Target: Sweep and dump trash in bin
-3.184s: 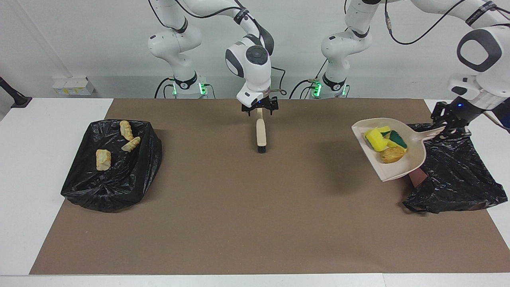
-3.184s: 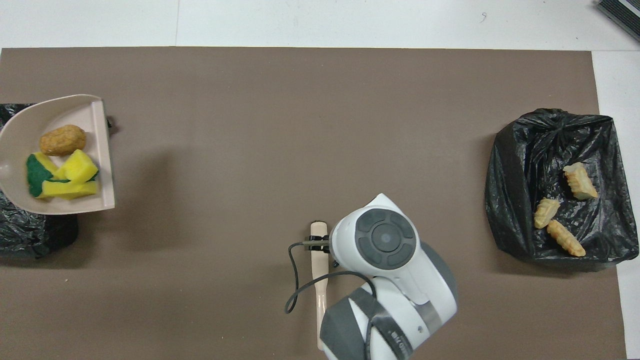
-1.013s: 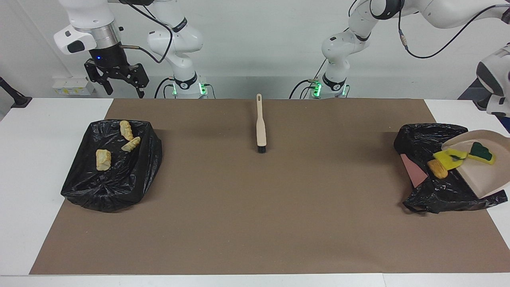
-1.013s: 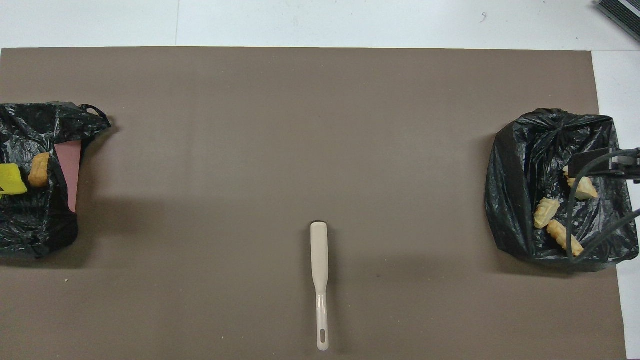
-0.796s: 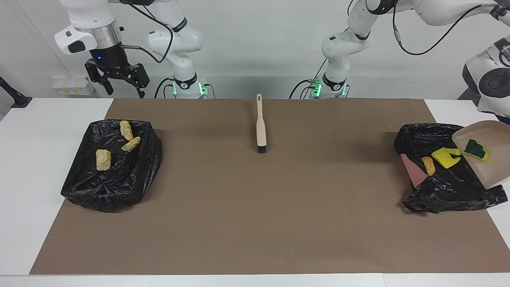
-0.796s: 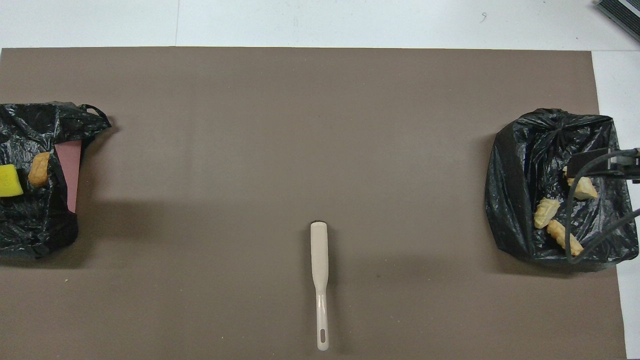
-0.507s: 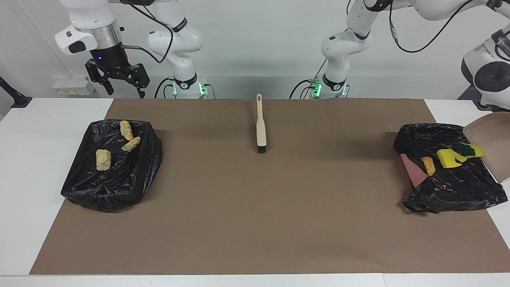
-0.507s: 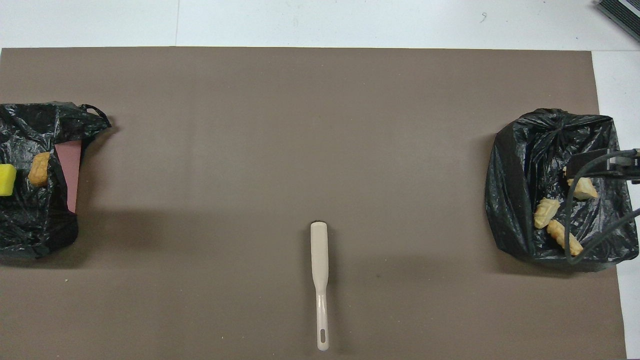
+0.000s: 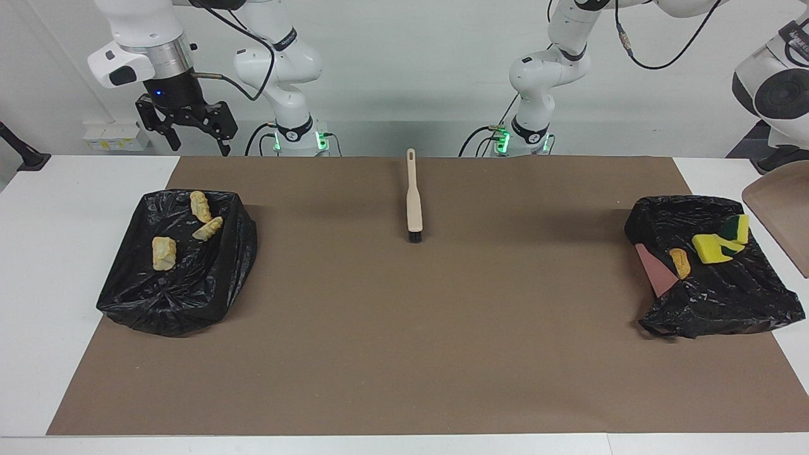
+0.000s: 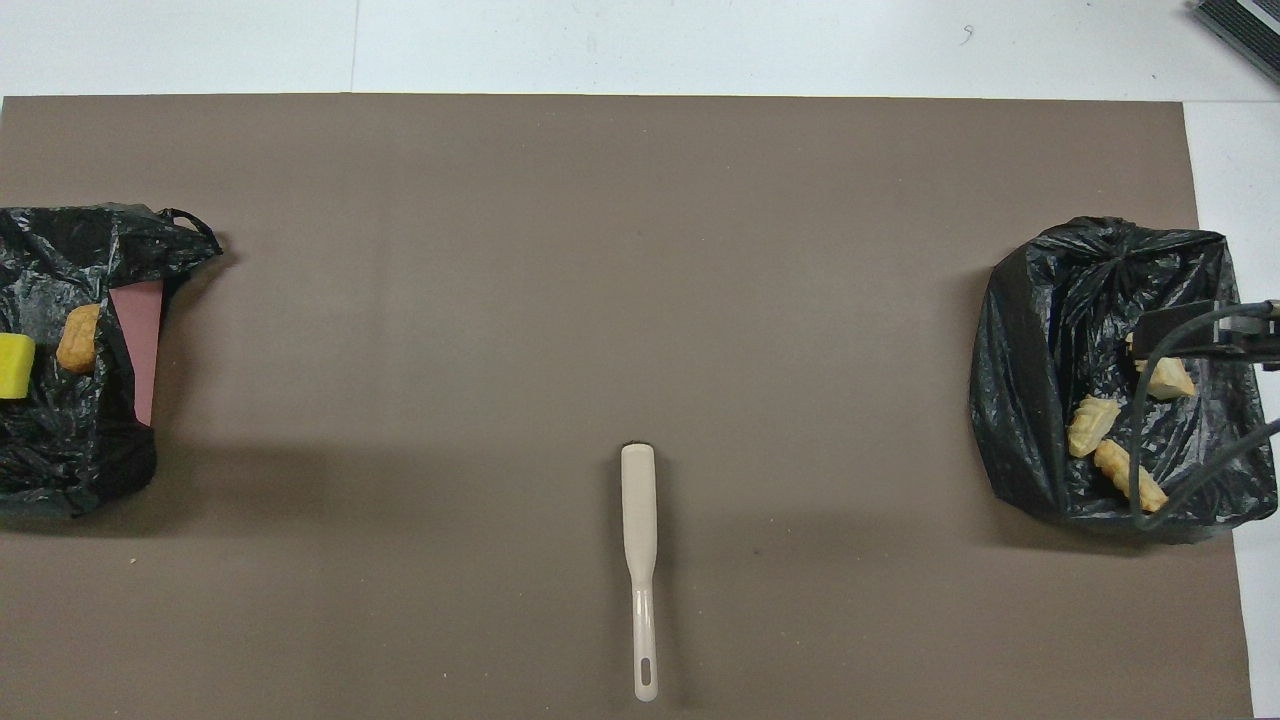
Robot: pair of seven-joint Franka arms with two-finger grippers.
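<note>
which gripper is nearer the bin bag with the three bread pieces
Right. The right gripper hangs open, raised over that bin bag; the left arm is up at its own end of the table, above the dustpan, its gripper out of view.

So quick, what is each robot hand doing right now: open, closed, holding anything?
Left end effector: out of view, shut, apparently on the dustpan raised beside the bin.
Right end effector: open, empty, in the air.
</note>
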